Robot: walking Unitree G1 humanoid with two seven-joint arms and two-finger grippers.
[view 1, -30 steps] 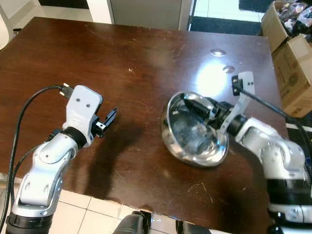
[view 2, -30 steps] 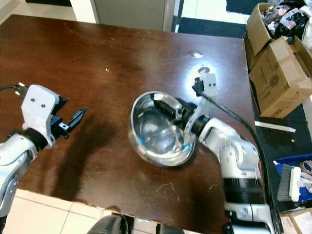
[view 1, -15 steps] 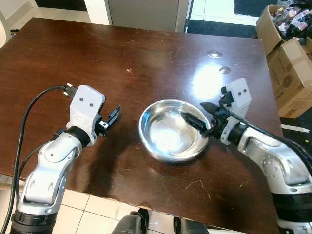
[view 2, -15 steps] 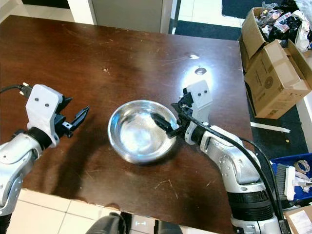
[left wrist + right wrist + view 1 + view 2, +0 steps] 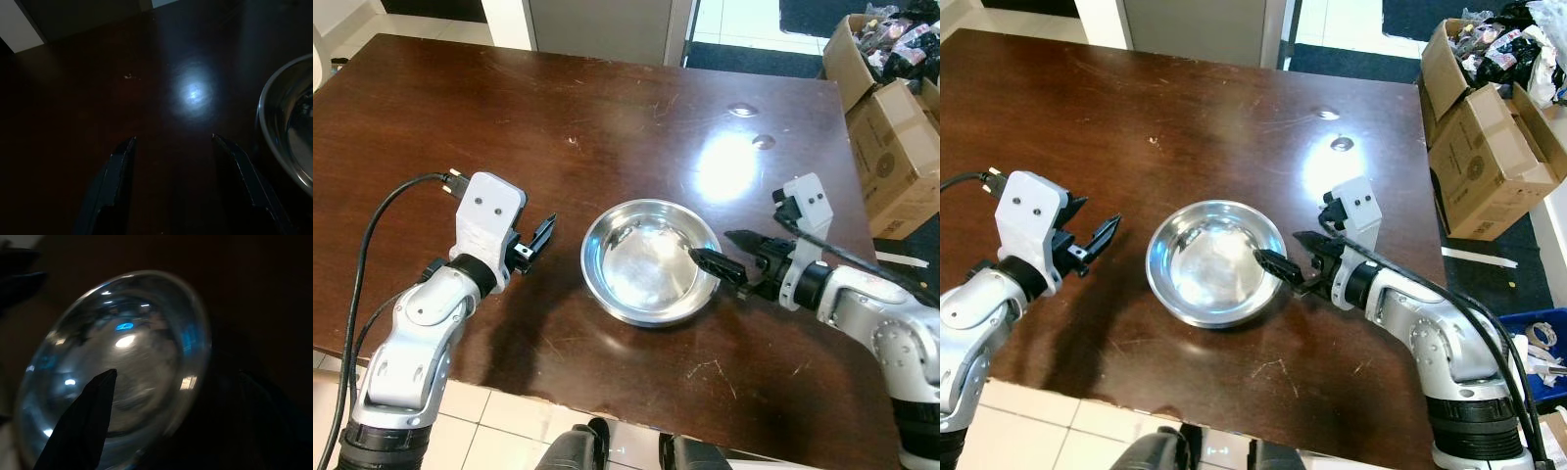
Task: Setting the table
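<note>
The right tool (image 5: 724, 253) sits at the right rim of the steel bowl (image 5: 649, 259), its two black fingers spread apart: one fingertip (image 5: 705, 260) reaches over the rim and hangs just inside the bowl, while the other finger (image 5: 744, 238) lies outside the wall, so the rim passes between them without being pinched. In the right wrist view the inner finger (image 5: 80, 426) shows as a dark wedge against the shiny inside of the bowl (image 5: 127, 362), and the outer finger is lost in shadow beyond the rim. The bowl stands upright and flat on the dark brown table (image 5: 607, 108), toward the near edge and a little right of the middle, with nothing in it that can be made out beyond reflections. The left tool (image 5: 536, 238) hovers over the table just to the left of the bowl, apart from it, its fingers parted and holding nothing; the left wrist view shows both fingers (image 5: 115, 181) spread over bare wood with the bowl's rim (image 5: 288, 137) off to one side. A bright patch of reflected light lies on the table beyond the bowl. Off the table's right side, cardboard boxes (image 5: 1484, 147) stand on the floor, one filled with dark packets.
</note>
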